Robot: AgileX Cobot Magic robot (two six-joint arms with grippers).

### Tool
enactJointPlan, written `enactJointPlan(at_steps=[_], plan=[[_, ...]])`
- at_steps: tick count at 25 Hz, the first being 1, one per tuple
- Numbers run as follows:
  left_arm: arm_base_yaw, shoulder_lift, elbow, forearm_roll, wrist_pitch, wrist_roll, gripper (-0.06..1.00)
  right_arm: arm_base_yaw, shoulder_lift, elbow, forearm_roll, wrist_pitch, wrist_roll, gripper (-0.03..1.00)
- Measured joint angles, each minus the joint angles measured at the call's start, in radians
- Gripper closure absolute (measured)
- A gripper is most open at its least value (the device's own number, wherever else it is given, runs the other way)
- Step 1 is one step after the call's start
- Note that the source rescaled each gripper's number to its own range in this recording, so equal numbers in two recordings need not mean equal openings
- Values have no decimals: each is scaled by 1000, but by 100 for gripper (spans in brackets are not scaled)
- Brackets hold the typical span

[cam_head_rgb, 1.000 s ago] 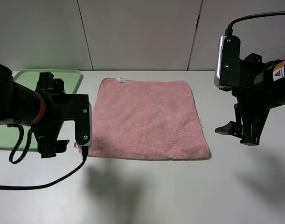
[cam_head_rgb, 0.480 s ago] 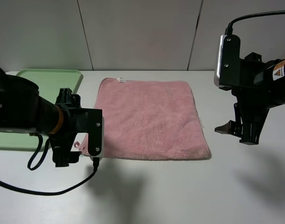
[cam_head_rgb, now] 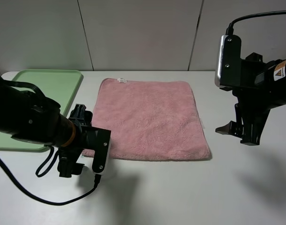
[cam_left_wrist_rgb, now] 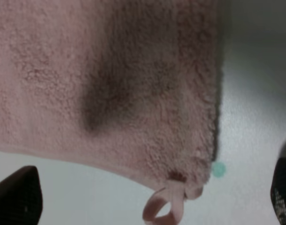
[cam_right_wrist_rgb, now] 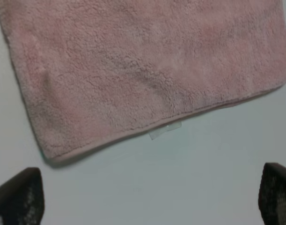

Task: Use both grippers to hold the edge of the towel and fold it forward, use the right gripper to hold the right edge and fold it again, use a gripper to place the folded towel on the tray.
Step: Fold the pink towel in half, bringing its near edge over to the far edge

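While it lies spread flat on the white table (cam_head_rgb: 189, 197): pink terry towel (cam_head_rgb: 150, 119), unfolded, light-green tray (cam_head_rgb: 49, 82) off its left edge.
Left gripper (cam_head_rgb: 70, 165), jaws wide and empty, is at the near-left corner loop (cam_left_wrist_rgb: 164, 206). Right gripper (cam_head_rgb: 237, 133), equally wide, hangs beyond the right edge, the farther of the two.

The towel (cam_right_wrist_rgb: 143, 65) lies flat on the table (cam_right_wrist_rgb: 189, 178), with a small pale tag (cam_right_wrist_rgb: 165, 130) at its hem. Beyond that hem the right gripper (cam_right_wrist_rgb: 147, 199) is spread wide, not touching the towel.

Nothing was legible: the white label (cam_head_rgb: 121, 80) on the towel (cam_head_rgb: 150, 117) and the warning-triangle sticker (cam_head_rgb: 279, 71) on the right arm (cam_head_rgb: 255, 79) were too small.
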Motion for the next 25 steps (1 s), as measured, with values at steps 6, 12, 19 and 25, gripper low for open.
enactJointPlan(at_steps=[6,12,19,25], plan=[[2,33,-35,10,-19,-9,-2,0,0,0,0,0,0,-3],[2,60,-62,17,-19,-9,-1,0,0,0,0,0,0,-3],[2,81,-77,37,-19,-9,1,0,0,0,0,0,0,-3],[2,84,-77,40,9,-9,8,0,0,0,6,0,0,-3]])
